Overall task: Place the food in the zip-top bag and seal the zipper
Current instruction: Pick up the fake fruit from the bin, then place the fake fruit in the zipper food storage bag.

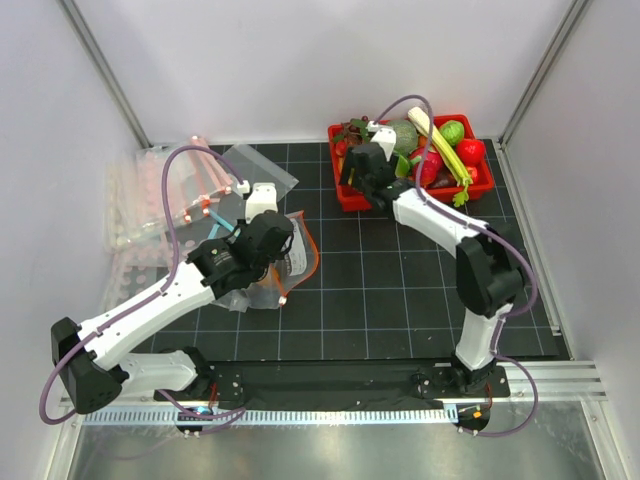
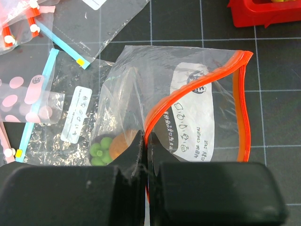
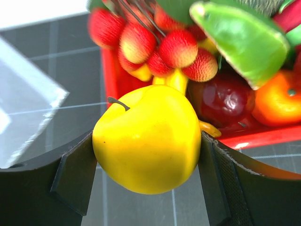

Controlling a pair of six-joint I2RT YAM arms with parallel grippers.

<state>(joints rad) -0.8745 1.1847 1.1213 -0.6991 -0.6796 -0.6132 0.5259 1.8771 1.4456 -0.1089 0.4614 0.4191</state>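
Two end effectors over one desk (image 1: 380, 300), black with a pale grid.

1. Left end effector (image 2: 145, 141): jaws fully together and pinched on the zipper (image 2: 242, 108) of the zip-top bag (image 2: 141, 70), the strip passing between the fingertips.

2. Zip-top bag: clear and floppy, held up by its zipper over the desk, left of centre, just ahead of the left arm. It has a white printed label on one face. The red-orange zipper has its two halves bowed apart, so the mouth is open. Inside are a dark-orange piece (image 2: 124, 141) and a cluster of green peas (image 2: 100, 151), both low in the bag and close beside the pinching fingertips.

3. Right end effector (image 3: 146, 174): jaws wide, one finger against each side of the yellow fruit (image 3: 146, 136), which fills the gap between them. The fruit is round with a short dark stem and is held at the near left edge of the red bin (image 3: 263, 136). Whether anything supports it from below cannot be told.

4. Red bin: at the far right of the desk. It contains a bunch of red berries (image 3: 160, 47), a green piece (image 3: 240, 37), a dark red fruit (image 3: 225, 101) and an orange fruit (image 3: 277, 101).

5. Spare bags: clear bags with pink strips (image 1: 160, 200) are heaped at the far left. A pink-dotted bag (image 2: 28, 101) with a blue strip lies just beside the zip-top bag.
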